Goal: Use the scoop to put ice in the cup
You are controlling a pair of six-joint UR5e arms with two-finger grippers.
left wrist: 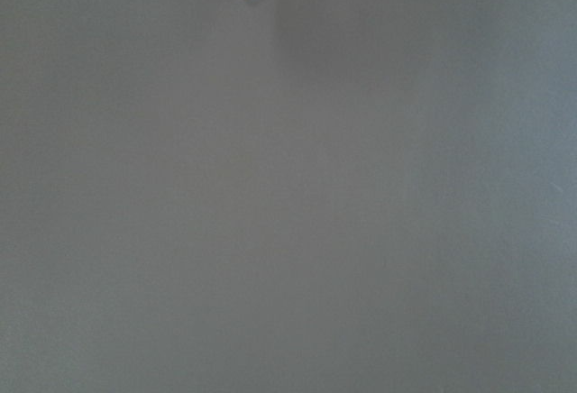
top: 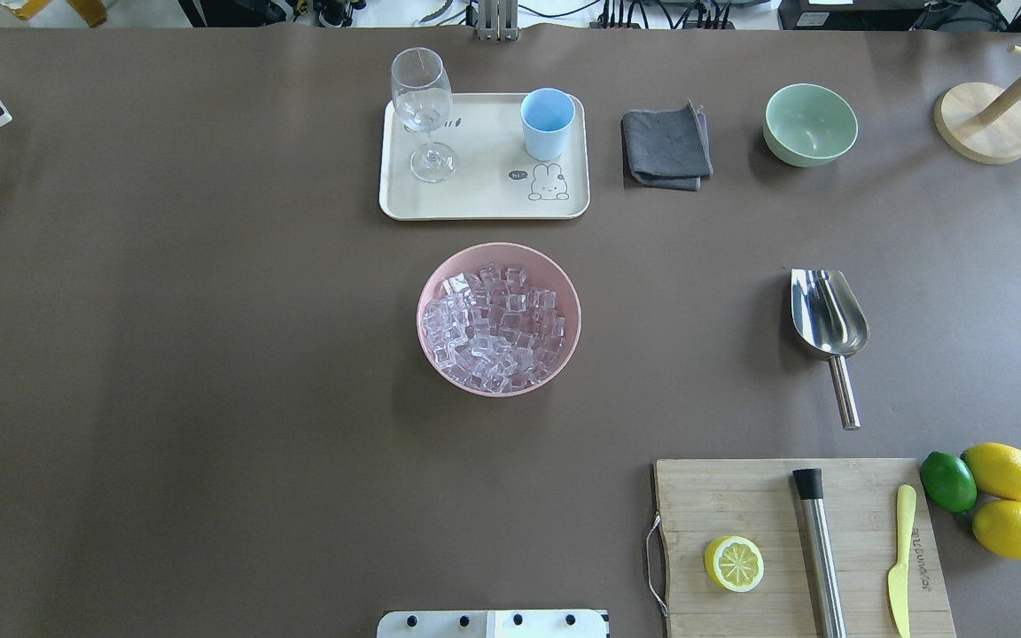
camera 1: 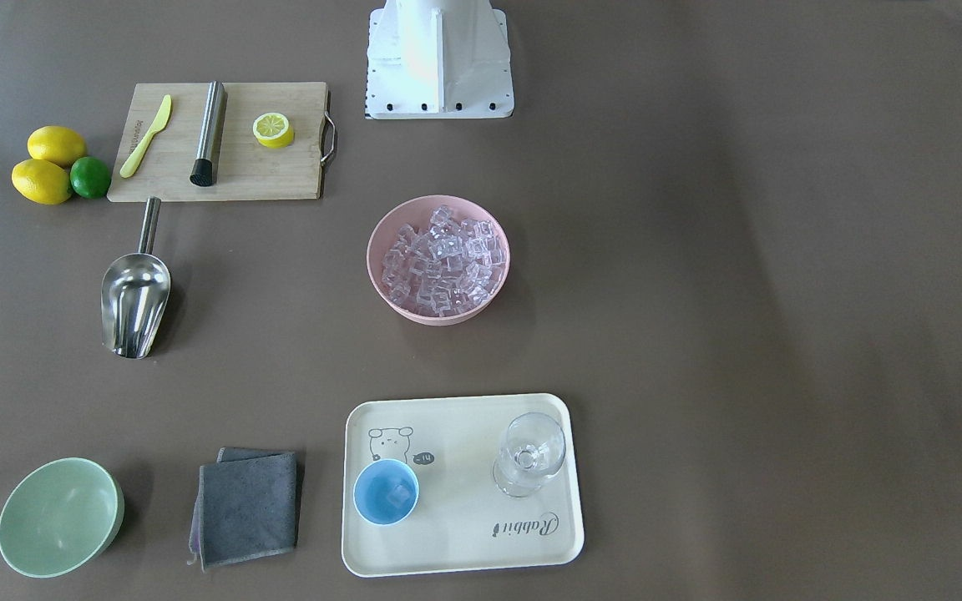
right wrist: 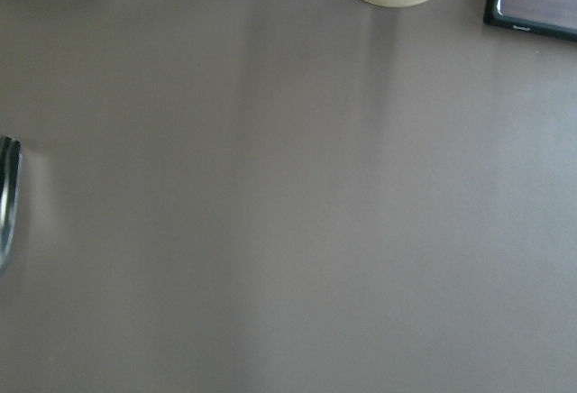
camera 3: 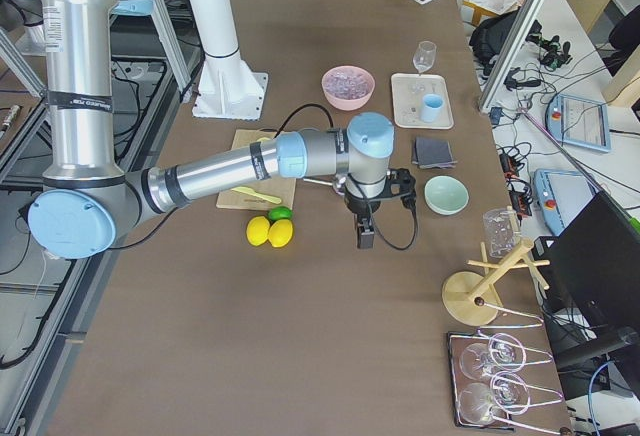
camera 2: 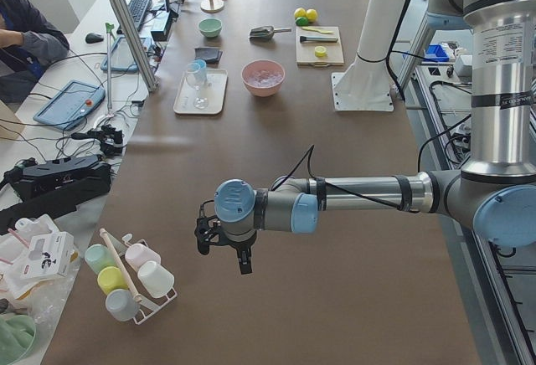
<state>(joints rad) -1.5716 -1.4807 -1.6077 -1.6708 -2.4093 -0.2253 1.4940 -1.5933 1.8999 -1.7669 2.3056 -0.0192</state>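
The ice (top: 497,323) is heaped in a pink bowl (top: 432,292) at the table's middle. The light-blue cup (top: 548,123) stands on a cream tray (top: 484,199); the front-facing view shows a clear cube in the cup (camera 1: 386,492). The steel scoop (top: 828,323) lies empty on the table, its handle toward the robot. My left gripper (camera 2: 222,249) hovers far off over the table's left end. My right gripper (camera 3: 365,231) hovers near the lemons, beyond the scoop. I cannot tell whether either is open or shut.
A stemmed glass (top: 422,106) shares the tray. A grey cloth (top: 666,146) and a pale green bowl (top: 809,124) lie beside it. A cutting board (top: 798,549) holds a half lemon, a steel cylinder and a yellow knife. Lemons and a lime (top: 947,479) sit beside it.
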